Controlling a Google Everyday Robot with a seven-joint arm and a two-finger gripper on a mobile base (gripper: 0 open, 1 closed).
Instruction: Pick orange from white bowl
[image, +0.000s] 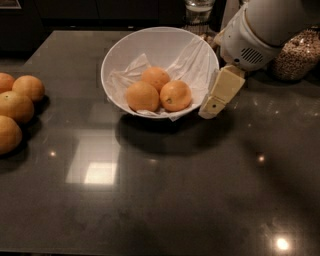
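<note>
The glossy round orange (175, 95) with a dark dot lies in the deep white bowl (155, 42), just left of the cream gripper (212, 105) outside its rim; I cannot tell whether the gripper is open or closed.

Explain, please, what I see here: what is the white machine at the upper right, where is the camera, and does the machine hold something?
The white machine is a robot arm; its cream-coloured tip is the end effector, the part that grasps. It hangs right of the white bowl, outside the rim, with no fruit in it. The one camera looks down on the dark counter; where it is mounted is not known. In the paper-lined bowl lie three oranges; the orange with a dark stem dot is the rightmost. More oranges lie at the left edge; a glass jar of grains stands behind the arm.
</note>
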